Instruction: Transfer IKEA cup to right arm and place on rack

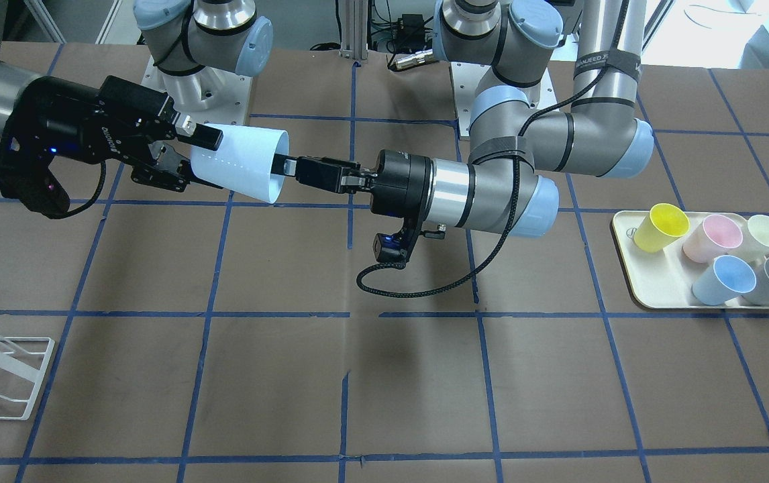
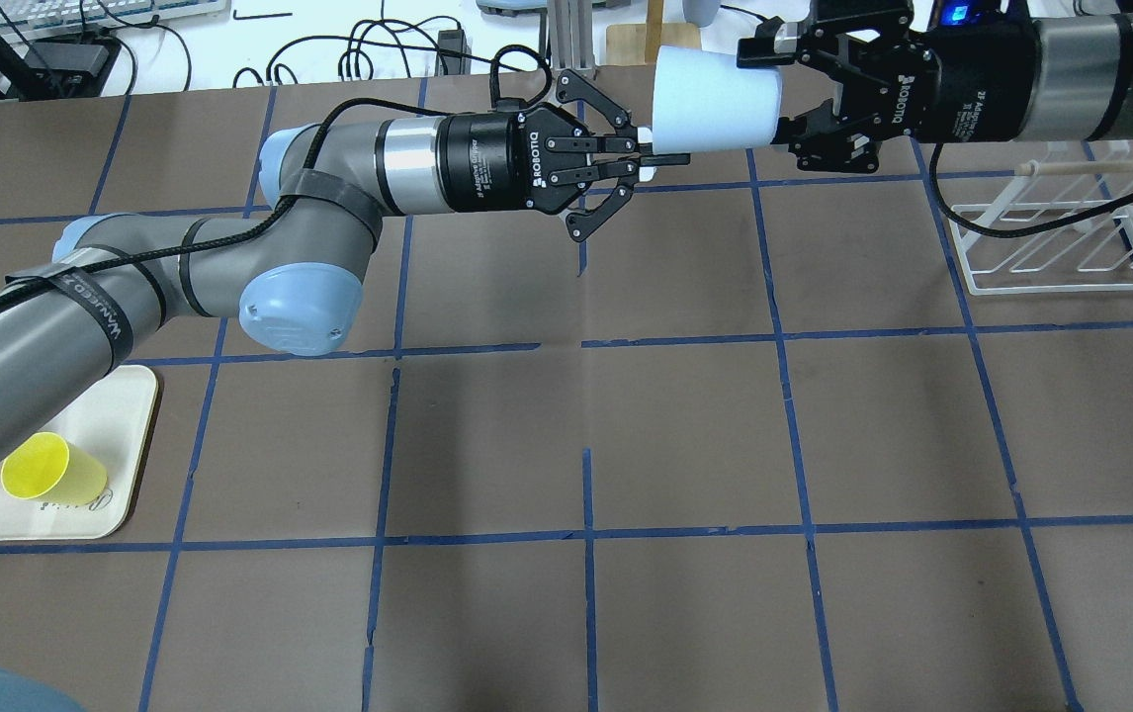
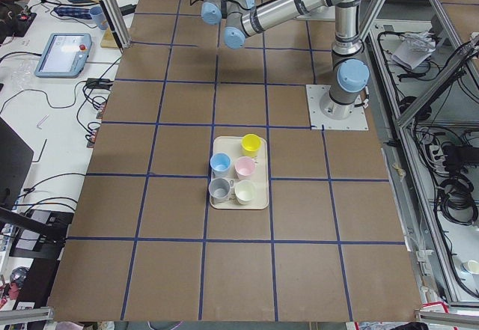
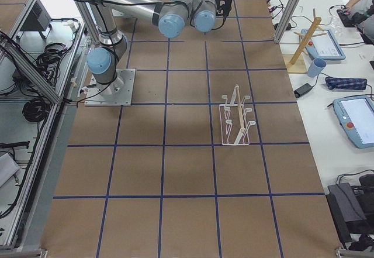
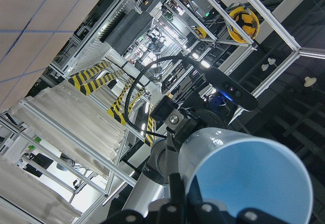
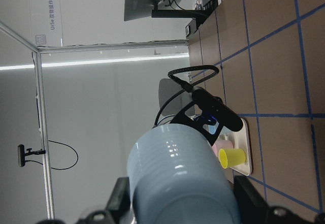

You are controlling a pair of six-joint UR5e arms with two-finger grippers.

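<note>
Near us at eight o'clock on the desk, a tray (image 2: 127, 415) holds a yellow cup (image 2: 43, 470). We leave those alone. Farther off, at two o'clock, the rack (image 2: 1056, 247) waits.

Farthest, at twelve o'clock and up in the air, the IKEA cup (image 2: 715, 99) hangs on its side between our two tools. Our left tool (image 2: 670, 158) pinches the rim, one finger inside. Our right tool (image 2: 772, 91) is closing around the narrow bottom end. We think the left holds on so the cup cannot fall while it changes sides.

Both wrists point at each other. The left arm (image 2: 329, 198) is bent at the elbow. The right arm (image 2: 1071, 69) comes in flat from three o'clock.
</note>
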